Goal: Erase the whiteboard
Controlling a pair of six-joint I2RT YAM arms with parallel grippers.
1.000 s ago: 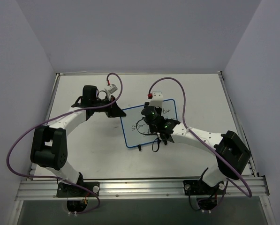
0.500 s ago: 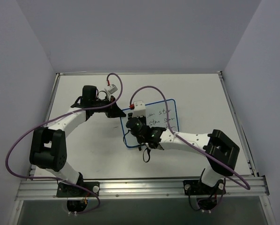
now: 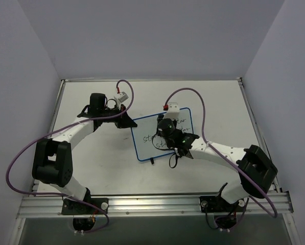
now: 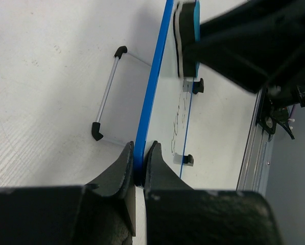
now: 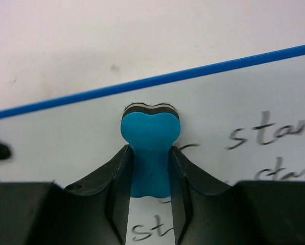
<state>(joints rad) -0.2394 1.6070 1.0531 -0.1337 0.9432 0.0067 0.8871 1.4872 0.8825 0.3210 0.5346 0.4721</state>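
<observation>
The whiteboard (image 3: 147,145) lies mid-table, white with a thin blue rim and black handwriting. My left gripper (image 3: 127,122) is shut on its upper left edge; in the left wrist view my left gripper (image 4: 139,155) clamps the blue rim (image 4: 152,87). My right gripper (image 3: 165,128) is over the board's middle, shut on a blue eraser (image 5: 150,148) whose dark felt presses on the board (image 5: 65,143). The eraser also shows in the left wrist view (image 4: 187,30). Handwriting (image 5: 264,133) shows right of the eraser and below it.
A black-footed metal stand bar (image 4: 107,92) lies on the table beside the board. The table's metal rail (image 3: 152,203) runs along the near edge. Purple cables loop above both arms.
My right gripper with the eraser swept left across the board, then came back right to the middle. The left gripper and board stayed put.
</observation>
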